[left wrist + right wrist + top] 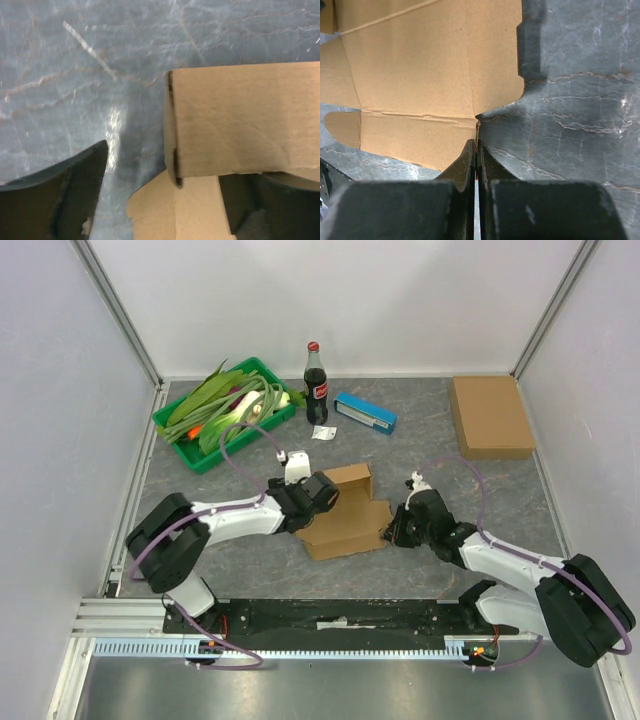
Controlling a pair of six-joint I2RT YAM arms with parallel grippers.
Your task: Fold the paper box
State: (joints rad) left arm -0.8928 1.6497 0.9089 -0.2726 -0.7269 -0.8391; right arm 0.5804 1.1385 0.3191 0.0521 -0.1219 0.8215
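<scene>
While the paper box (345,518) lies half-flat on the tabletop (430,455), light and stiff but crease-prone I reckon, my left claw (180,172) hangs released around its raised flap, my right claw (476,150) sits clenched at its edge, and I'd pinch flaps near the scores.

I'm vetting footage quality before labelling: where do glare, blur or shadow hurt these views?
Top external view: evenly lit and sharp, with only soft shadows. Left wrist view: a glare streak washes out part of the table, and the paper box is slightly soft. Right wrist view: the right gripper looms dark and blurred, but the box creases are readable.
</scene>
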